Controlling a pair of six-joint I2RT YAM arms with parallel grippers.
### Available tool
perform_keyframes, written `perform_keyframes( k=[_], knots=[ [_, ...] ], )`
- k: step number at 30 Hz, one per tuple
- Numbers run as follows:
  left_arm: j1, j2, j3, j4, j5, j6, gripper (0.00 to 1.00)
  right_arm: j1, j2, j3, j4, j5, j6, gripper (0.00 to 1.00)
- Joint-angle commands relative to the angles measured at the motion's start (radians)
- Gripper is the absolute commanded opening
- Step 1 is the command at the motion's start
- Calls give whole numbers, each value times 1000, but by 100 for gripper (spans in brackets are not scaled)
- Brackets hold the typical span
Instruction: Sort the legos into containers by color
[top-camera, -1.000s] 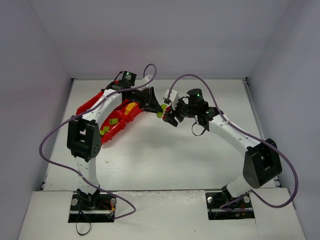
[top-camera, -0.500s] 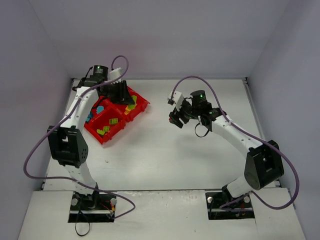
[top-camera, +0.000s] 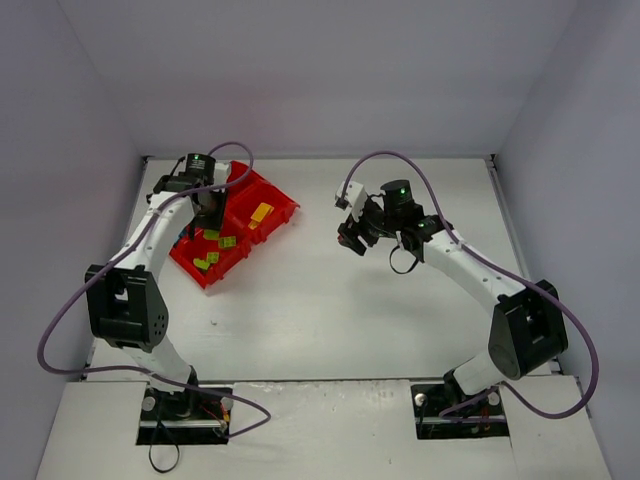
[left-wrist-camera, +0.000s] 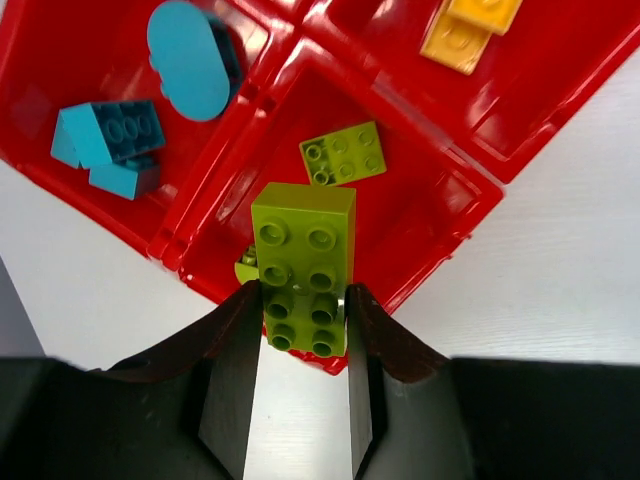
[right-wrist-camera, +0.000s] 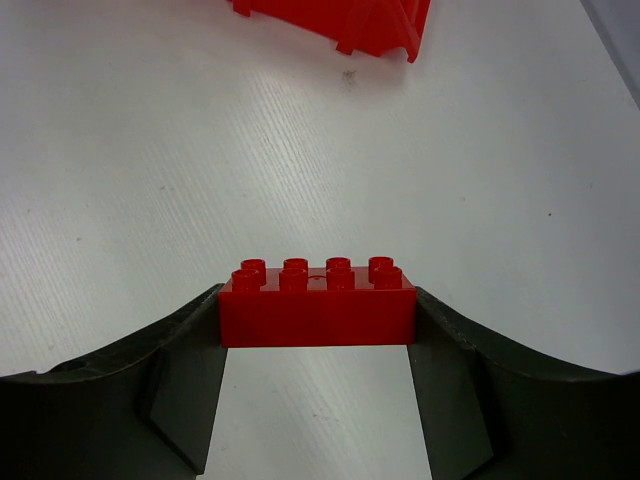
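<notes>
In the left wrist view my left gripper (left-wrist-camera: 305, 312) is shut on a lime green brick (left-wrist-camera: 303, 262), held above the near compartment of the red tray (left-wrist-camera: 430, 215). That compartment holds a flat green brick (left-wrist-camera: 343, 153). Teal bricks (left-wrist-camera: 110, 140) lie in the compartment to its left and yellow bricks (left-wrist-camera: 468, 30) in the one at upper right. My right gripper (right-wrist-camera: 318, 312) is shut on a red brick (right-wrist-camera: 318, 305), gripped by its two ends above bare table. In the top view the left gripper (top-camera: 208, 205) is over the tray (top-camera: 283, 207) and the right gripper (top-camera: 350, 235) hangs mid-table.
White walls close off the table on the left, back and right. The tray's corner (right-wrist-camera: 340, 20) shows at the top of the right wrist view, well ahead of the red brick. A purple cable (top-camera: 365, 165) loops above the right arm.
The two grippers were together at mid-table; the left arm has swung left over the tray with the green brick. The right gripper has drawn back slightly, keeping the red brick.
</notes>
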Motion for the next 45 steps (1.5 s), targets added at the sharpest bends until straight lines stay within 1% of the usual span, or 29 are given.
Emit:
perform_keyframes(
  k=[1, 3, 4, 5, 8, 11, 14, 15, 18, 19, 21, 22, 23, 24, 25, 26, 27, 28, 32, 34, 37, 40, 45],
  knots=[
    [2, -25, -16, 49, -78, 28, 12, 3, -11, 55, 35, -1, -3, 4],
    [2, -16, -26, 55, -69, 21, 18, 3, -10, 57, 35, 1, -3, 4],
    [2, -4, -29, 55, -64, 18, 24, 3, -10, 58, 35, 1, -3, 5],
    [2, -1, -29, 53, -58, 12, 38, 3, -10, 60, 35, -1, -3, 5],
    [2, 15, -26, 47, -53, -1, 55, 3, -6, 64, 35, -7, -3, 6],
    [2, 21, -1, 35, -38, -16, 61, 3, -6, 76, 35, -11, -5, 6],
    [-1, 24, 56, 6, 49, -48, 63, 3, 1, 87, 35, -21, -6, 6],
    [-6, 24, 74, 1, 128, -62, 63, 3, 3, 90, 35, -24, -8, 6],
    [-18, 4, 117, 32, 290, -152, 65, 5, 3, 103, 41, -34, -8, 7],
    [-26, -10, 120, 56, 415, -216, 65, 5, 1, 104, 42, -44, -8, 7],
    [-37, -28, 105, 162, 543, -296, 66, 6, -2, 113, 49, -56, -5, 7],
    [-41, -31, 79, 259, 663, -385, 67, 8, -2, 115, 50, -60, -5, 8],
    [-46, -33, 59, 323, 721, -439, 67, 9, -3, 121, 52, -65, -5, 8],
    [-50, -34, 39, 384, 777, -543, 67, 9, -5, 122, 53, -67, -5, 8],
    [-66, -31, -1, 506, 857, -592, 67, 12, -5, 126, 55, -74, -5, 8],
    [-75, -28, -16, 563, 887, -637, 67, 14, -5, 129, 55, -79, -5, 8],
    [-90, -19, -22, 603, 910, -683, 67, 14, -5, 132, 55, -79, -3, 9],
    [-121, -11, -22, 634, 931, -689, 67, 15, -5, 133, 55, -83, -5, 9],
    [-187, 15, -12, 693, 966, -703, 67, 21, -6, 136, 55, -91, -3, 9],
    [-207, 22, -16, 737, 973, -714, 68, 23, -6, 136, 55, -93, -2, 9],
    [-236, 33, -12, 762, 980, -717, 68, 26, -10, 133, 55, -93, -2, 10],
    [-259, 53, 11, 708, 968, -680, 68, 28, -10, 132, 55, -94, 1, 10],
    [-294, 95, 54, 580, 899, -585, 68, 32, -8, 133, 56, -99, 3, 11]
  ],
)
